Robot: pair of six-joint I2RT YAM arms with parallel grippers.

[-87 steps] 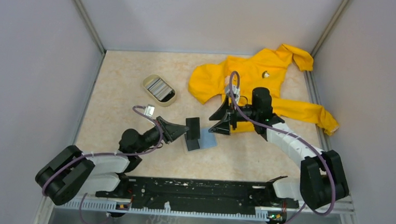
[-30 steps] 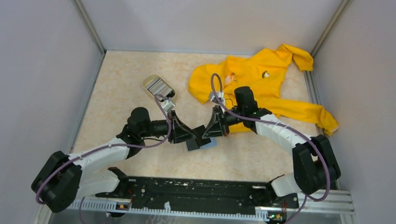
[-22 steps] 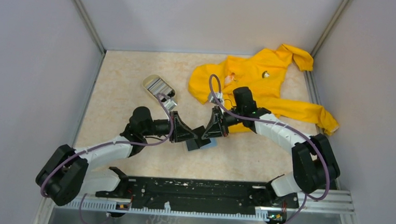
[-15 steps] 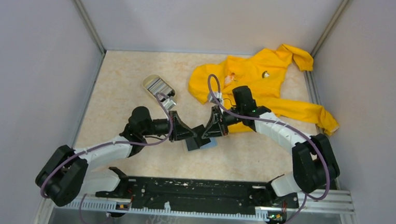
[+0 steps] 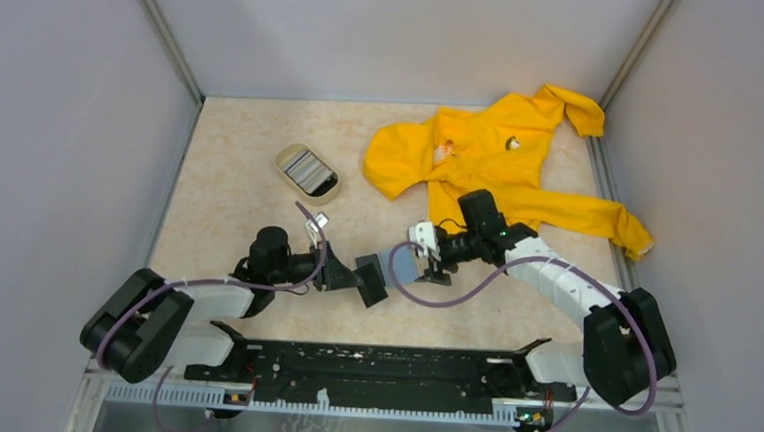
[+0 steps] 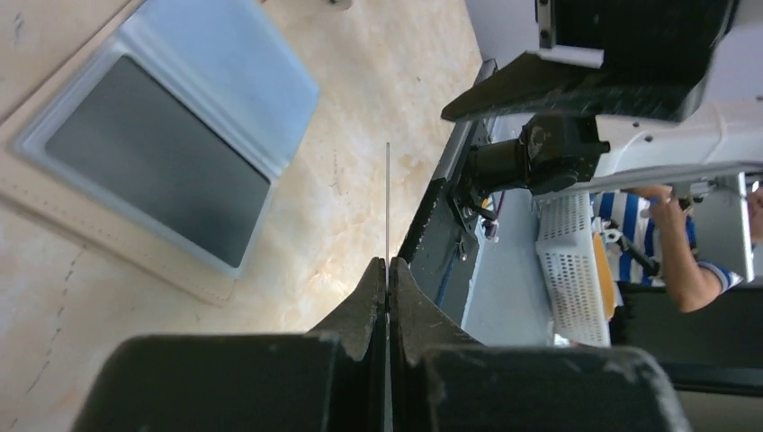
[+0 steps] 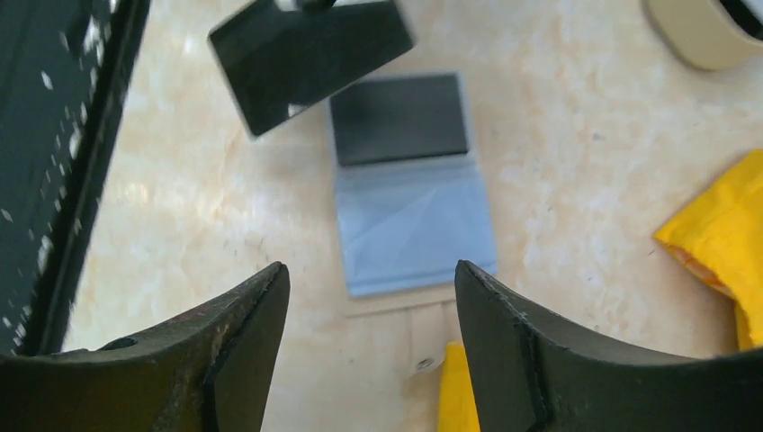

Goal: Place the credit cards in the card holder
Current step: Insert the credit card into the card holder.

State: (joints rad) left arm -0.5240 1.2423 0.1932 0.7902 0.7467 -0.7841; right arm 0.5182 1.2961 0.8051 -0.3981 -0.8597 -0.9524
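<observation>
at left tool (image 6: 388, 270), thin dark grey card (image 7: 310, 49)

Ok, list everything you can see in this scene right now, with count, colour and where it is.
card: one, dark, held up at front centre
card holder: one, light blue, lying open at front centre; one half is dark grey, card or pocket unclear
dish: one, beige oval, far left of centre; grey contents unclear
garment: one, yellow, spread in the far right corner
table: one, beige marbled
left gripper: one, black, shut on the card
right gripper: one, black, open, by the card holder
</observation>
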